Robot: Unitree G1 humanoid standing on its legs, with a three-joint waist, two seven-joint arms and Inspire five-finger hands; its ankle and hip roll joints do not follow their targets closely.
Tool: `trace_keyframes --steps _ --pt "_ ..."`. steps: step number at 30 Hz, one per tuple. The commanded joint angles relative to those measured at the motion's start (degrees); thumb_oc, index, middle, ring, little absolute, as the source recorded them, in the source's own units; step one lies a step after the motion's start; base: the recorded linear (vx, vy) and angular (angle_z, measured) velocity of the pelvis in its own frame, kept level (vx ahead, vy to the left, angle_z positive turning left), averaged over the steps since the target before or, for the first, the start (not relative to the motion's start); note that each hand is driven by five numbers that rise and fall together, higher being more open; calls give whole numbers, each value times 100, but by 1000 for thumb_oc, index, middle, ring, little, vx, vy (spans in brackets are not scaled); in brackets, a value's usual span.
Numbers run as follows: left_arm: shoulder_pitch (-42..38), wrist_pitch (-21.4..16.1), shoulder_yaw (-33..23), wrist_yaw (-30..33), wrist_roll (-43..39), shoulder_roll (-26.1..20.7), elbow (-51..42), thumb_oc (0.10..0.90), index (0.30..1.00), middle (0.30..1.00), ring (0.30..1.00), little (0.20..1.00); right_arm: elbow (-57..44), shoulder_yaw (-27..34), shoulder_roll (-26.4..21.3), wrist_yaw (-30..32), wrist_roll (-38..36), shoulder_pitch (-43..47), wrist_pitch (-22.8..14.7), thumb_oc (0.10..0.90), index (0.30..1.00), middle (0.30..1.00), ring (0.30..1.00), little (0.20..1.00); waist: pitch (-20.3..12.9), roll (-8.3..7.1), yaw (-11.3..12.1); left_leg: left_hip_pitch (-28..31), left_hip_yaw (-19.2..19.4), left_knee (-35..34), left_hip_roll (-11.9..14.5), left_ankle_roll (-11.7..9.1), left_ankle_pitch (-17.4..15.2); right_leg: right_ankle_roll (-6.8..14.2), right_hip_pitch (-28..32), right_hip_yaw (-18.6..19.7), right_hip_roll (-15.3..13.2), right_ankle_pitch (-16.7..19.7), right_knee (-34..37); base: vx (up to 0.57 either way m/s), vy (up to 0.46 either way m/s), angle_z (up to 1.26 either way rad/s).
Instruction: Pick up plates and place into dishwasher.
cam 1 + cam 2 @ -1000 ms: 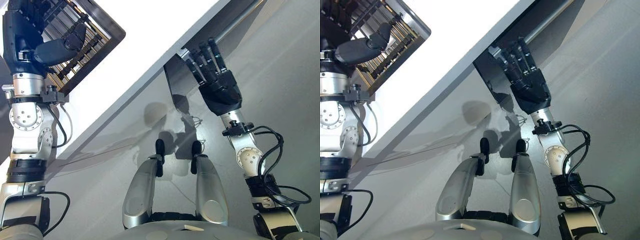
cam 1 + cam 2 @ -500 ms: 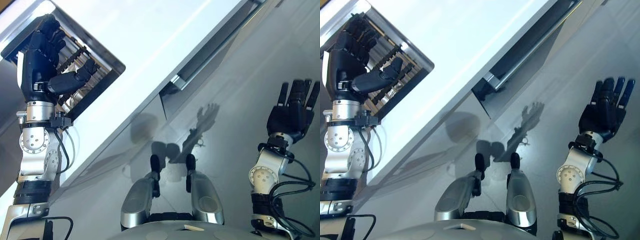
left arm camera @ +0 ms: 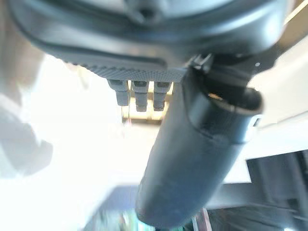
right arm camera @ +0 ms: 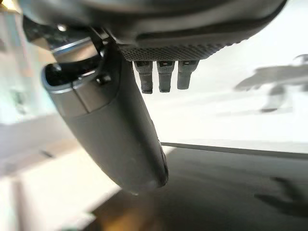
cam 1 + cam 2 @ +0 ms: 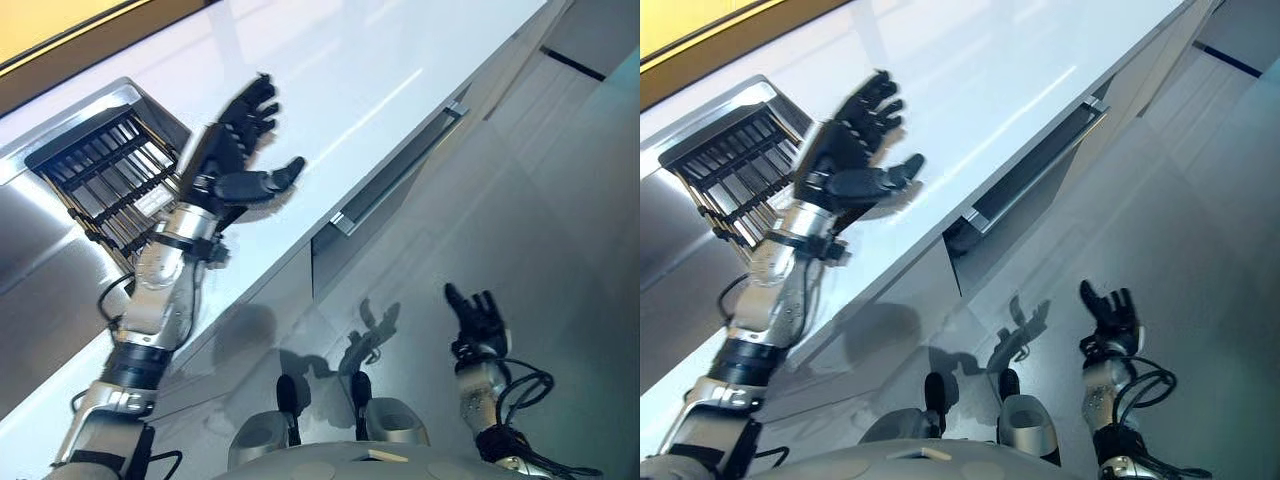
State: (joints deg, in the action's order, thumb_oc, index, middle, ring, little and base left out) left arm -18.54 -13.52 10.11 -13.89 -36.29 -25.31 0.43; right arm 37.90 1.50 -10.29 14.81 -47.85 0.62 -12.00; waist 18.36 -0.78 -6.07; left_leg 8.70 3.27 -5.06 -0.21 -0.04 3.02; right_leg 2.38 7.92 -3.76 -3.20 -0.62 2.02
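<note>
White counter (image 5: 330, 70) runs diagonally across the scene, w/ grey cabinet fronts below it. Dishwasher (image 5: 385, 205) front sits under the counter edge, shut, dark gap behind its long bar handle (image 5: 1035, 165). Black wire dish rack (image 5: 105, 180) sits in the steel sink area at the counter's left end; can't make out any plates in it. Left hand (image 5: 235, 150) is raised above the counter just beside the rack, fingers spread, thumb out, grasping nothing. Right hand (image 5: 478, 322) hangs low over the grey floor (image 5: 570, 220), well apart from the dishwasher, fingers straight & empty
</note>
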Motion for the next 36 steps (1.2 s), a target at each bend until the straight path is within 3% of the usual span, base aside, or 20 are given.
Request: trace_keyframes --steps 1,8,13,14,17,18,22,25,29,36 --pt "-722 -52 359 -569 -695 559 -521 800 900 900 900 900 224 34 -393 105 534 53 1 800 900 900 900 900 -659 142 -145 30 233 6 -289 272 -434 40 -311 127 368 42 -381 0 0 0" --pt "-600 1403 1293 -1160 -1316 1355 -161 800 900 900 900 900 1245 -331 -443 -72 1419 204 381 800 900 900 900 900 -778 148 -203 124 324 6 -283 348 -533 62 -266 273 397 106 -341 -1 9 -2" --pt "-315 2340 1834 -1005 -1569 1602 516 800 900 900 900 900 1474 -527 -481 -223 1691 177 490 800 900 900 900 900 -839 143 -264 125 412 6 -285 379 -559 92 -290 358 412 149 -320 -7 25 -10" --pt "-240 2692 1944 -957 -1681 1649 761 800 900 900 900 900 1552 -552 -499 -274 1773 178 482 800 900 900 900 900 -850 134 -281 125 439 6 -283 383 -563 102 -292 377 415 159 -311 -5 6 -6" --pt "-77 3004 2116 -992 -1483 1754 1250 800 900 900 900 900 1625 -576 -514 -310 1760 182 477 800 900 900 900 900 -883 113 -294 105 476 6 -282 385 -565 120 -311 405 421 189 -283 -9 -3 -1" --pt "82 3403 2262 -897 -1085 1801 1740 800 900 900 900 900 1700 -579 -517 -357 1761 182 470 800 900 900 900 900 -911 94 -297 91 511 6 -275 387 -580 137 -328 409 425 204 -261 -28 -10 -4" --pt "244 3527 2325 -596 -543 1815 2525 800 900 900 900 900 1640 -636 -510 -413 1885 162 560 800 900 900 900 900 -955 77 -311 72 552 6 -276 398 -580 157 -345 428 432 222 -225 -15 -3 -3" --pt "291 3422 2297 -435 -203 1725 2952 800 900 900 900 900 1565 -665 -509 -510 1938 136 620 800 900 900 900 900 -984 73 -314 58 577 6 -275 411 -580 169 -367 462 438 230 -224 -19 -2 -7" --pt "380 3091 2172 -224 738 1580 3411 800 900 900 900 900 1413 -854 -512 -797 2434 78 755 800 900 900 900 900 -994 68 -285 39 596 6 -272 410 -563 174 -396 435 437 225 -237 -7 -2 -1" --pt "860 2502 1375 224 1294 1425 4675 800 900 900 900 900 1412 -977 -427 -1138 2524 -139 915 800 900 900 900 900 -988 -7 -129 -4 531 6 -268 367 -508 158 -374 352 437 265 -136 -28 -24 -1"
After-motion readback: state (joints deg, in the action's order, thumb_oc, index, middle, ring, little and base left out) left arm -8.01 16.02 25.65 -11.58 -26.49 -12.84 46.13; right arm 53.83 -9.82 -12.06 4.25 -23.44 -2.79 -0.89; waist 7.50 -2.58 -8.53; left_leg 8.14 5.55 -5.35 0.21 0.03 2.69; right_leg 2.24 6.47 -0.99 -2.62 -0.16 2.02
